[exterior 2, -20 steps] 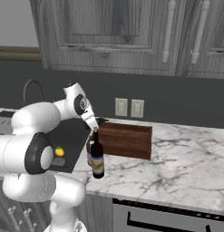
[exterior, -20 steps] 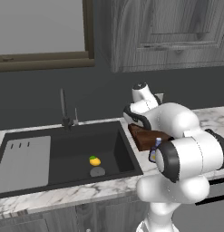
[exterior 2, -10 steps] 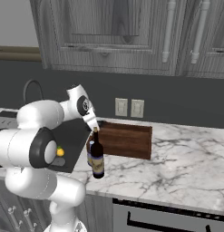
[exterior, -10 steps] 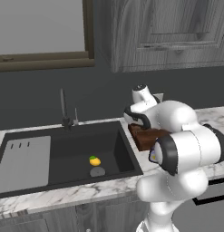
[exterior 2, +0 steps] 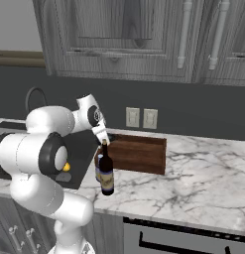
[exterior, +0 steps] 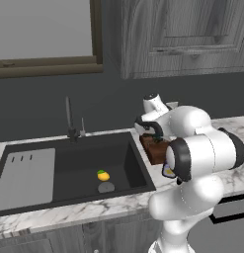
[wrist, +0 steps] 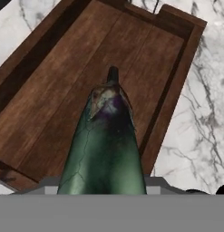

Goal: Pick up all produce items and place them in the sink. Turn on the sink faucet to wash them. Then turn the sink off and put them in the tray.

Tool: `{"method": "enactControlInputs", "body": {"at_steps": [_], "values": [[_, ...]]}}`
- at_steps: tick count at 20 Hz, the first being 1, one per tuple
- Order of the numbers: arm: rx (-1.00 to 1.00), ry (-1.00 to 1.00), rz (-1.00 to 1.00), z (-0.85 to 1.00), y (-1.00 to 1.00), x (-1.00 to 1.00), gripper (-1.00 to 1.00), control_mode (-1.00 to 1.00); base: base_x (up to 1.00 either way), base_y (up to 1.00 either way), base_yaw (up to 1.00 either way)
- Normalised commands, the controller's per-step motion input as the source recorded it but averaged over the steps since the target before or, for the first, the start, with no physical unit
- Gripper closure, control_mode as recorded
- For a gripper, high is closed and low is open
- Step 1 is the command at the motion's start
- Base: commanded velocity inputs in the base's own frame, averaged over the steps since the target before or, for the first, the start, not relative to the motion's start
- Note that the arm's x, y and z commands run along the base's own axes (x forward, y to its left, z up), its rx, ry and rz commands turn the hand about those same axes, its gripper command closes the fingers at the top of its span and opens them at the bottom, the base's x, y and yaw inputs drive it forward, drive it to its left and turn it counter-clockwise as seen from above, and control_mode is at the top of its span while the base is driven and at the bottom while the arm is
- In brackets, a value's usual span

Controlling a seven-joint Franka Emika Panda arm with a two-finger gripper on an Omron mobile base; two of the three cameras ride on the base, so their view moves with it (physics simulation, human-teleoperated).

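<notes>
Fingers clamped on dark green oval produce (wrist: 106, 149), glossy, purplish tip, above wooden tray (wrist: 54, 86)

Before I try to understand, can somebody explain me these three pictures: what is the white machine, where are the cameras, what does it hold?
The white machine is a robot arm in a rendered kitchen. Two cameras ride behind it, left and right; the third sits on its hand, looking along the gripper. In the hand view a dark green vegetable hangs over a wooden tray on the marble counter; the gripper appears to hold it. A yellow lemon-like fruit lies in the sink near the drain. The faucet stands behind the sink. A wine bottle stands before the tray.
</notes>
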Motion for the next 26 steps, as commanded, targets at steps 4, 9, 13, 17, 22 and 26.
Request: {"method": "enactControlInputs", "body": {"at_steps": [4, 9, 13, 17, 22, 26], "values": [[0.0, 0.03, -0.04, -0.13, -0.04, 0.08, 1.0, -1.0, 0.0, 0.0, 0.0], [0.0, 0.01, -0.04, -0.12, -0.08, 0.02, 1.0, -1.0, 0.0, 0.0, 0.0], [0.0, 0.0, -0.04, -0.11, -0.1, 0.02, 1.0, -1.0, 0.0, 0.0, 0.0], [0.0, 0.01, -0.04, -0.12, -0.07, 0.04, 1.0, -1.0, 0.0, 0.0, 0.0], [0.0, 0.01, -0.04, -0.12, -0.03, 0.1, 1.0, -1.0, 0.0, 0.0, 0.0], [0.0, 0.02, -0.04, -0.11, -0.03, 0.11, 1.0, -1.0, 0.0, 0.0, 0.0]]}}
